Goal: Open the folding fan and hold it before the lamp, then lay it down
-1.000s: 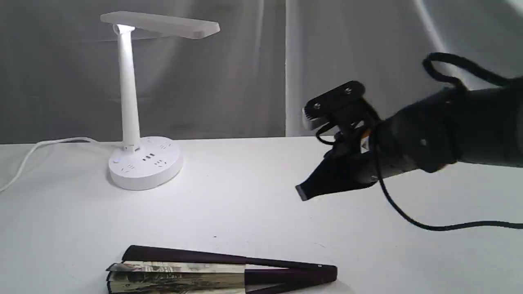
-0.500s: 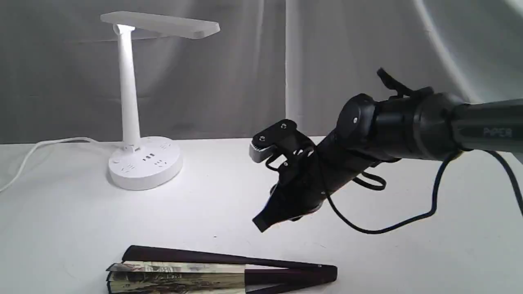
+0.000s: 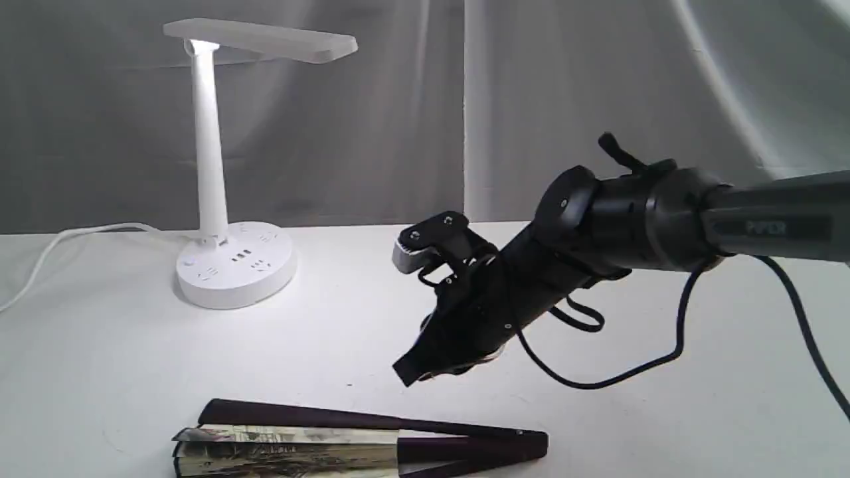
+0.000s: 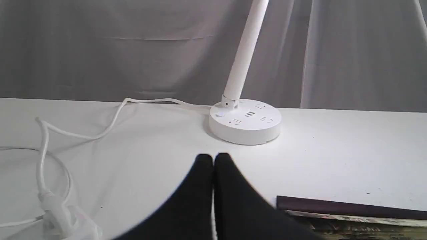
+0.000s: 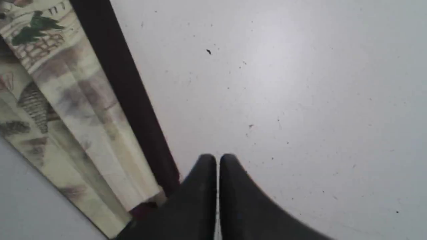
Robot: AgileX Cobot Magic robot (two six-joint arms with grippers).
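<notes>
Exterior view alone shows whole lamp (image 3: 210,146).

The lamp (image 3: 209,153) glows white at its stem top and spreads a bright pool over the table (image 3: 345,299), while the grey curtain (image 3: 372,133) behind stays dim (a pale streak of glare crosses its upper right). All views are fairly sharp; in the right wrist view the folding fan (image 5: 66,110) looks clear but the right gripper (image 5: 217,156) blurs close to the lens.

Pretty clearly a robot lab setup: a plain white bench (image 3: 664,425) is backed by grey curtains (image 3: 372,133), and a black robot arm (image 3: 631,219) with loose cabling (image 3: 597,382) is seen reaching over it.
</notes>
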